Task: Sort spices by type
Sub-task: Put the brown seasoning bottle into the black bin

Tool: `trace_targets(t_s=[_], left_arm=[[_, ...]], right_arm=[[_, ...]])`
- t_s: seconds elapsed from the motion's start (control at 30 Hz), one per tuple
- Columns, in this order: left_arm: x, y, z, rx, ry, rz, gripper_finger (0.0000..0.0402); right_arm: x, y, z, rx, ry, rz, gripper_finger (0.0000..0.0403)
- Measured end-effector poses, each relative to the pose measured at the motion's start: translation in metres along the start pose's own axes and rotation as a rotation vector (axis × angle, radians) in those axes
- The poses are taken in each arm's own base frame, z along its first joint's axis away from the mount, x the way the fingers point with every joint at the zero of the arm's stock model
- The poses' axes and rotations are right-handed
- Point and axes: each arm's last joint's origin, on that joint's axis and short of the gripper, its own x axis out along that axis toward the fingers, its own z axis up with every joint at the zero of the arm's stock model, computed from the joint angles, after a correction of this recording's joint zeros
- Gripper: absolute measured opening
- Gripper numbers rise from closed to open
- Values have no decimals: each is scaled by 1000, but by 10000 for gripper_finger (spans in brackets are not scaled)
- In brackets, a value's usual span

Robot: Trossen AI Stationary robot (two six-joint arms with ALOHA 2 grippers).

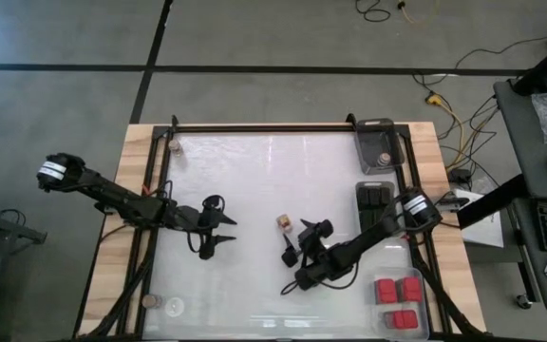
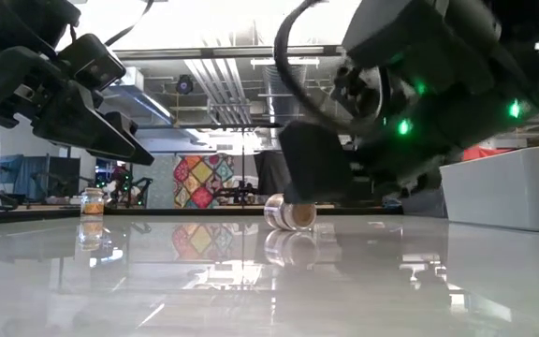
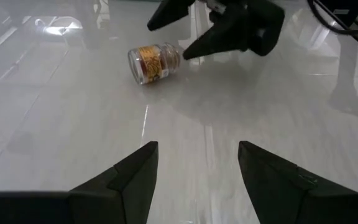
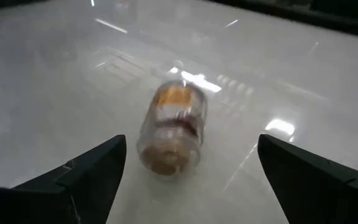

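A tiny round spice jar (image 1: 283, 223) with brownish contents lies on its side mid-table, also seen in the low view (image 2: 291, 213) and the left wrist view (image 3: 154, 60). My right gripper (image 1: 294, 241) is open and low, just near and right of it. In the right wrist view the jar (image 4: 173, 127) lies ahead between the spread fingers (image 4: 191, 140), apart from both. My left gripper (image 1: 231, 233) hovers open left of the jar (image 3: 197, 146). Red blocks (image 1: 397, 299) sit in a near-right tray and dark blocks (image 1: 373, 199) at the right edge.
A clear tray (image 1: 376, 133) at the far right corner holds one jar (image 1: 383, 157). Another jar (image 1: 174, 147) stands at the far left corner, and two more (image 1: 164, 305) at the near left corner. A black frame (image 1: 283, 126) borders the glossy white table.
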Motion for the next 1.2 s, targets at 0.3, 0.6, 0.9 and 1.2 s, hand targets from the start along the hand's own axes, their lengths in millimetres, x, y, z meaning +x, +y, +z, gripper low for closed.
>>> trace_targets(t_s=[0.3, 0.6, 0.9, 1.2], left_arm=[[0, 0, 0, 0, 0, 0, 207], [0, 0, 0, 1, 0, 0, 207], [0, 0, 0, 1, 1, 0, 207], [0, 0, 0, 1, 1, 0, 207]], right_arm=[[14, 7, -22, 7, -4, 0, 354], [21, 4, -26, 100, -30, -32, 335], [20, 2, -23, 125, -92, -62, 297], [20, 1, -24, 139, -87, -61, 257]])
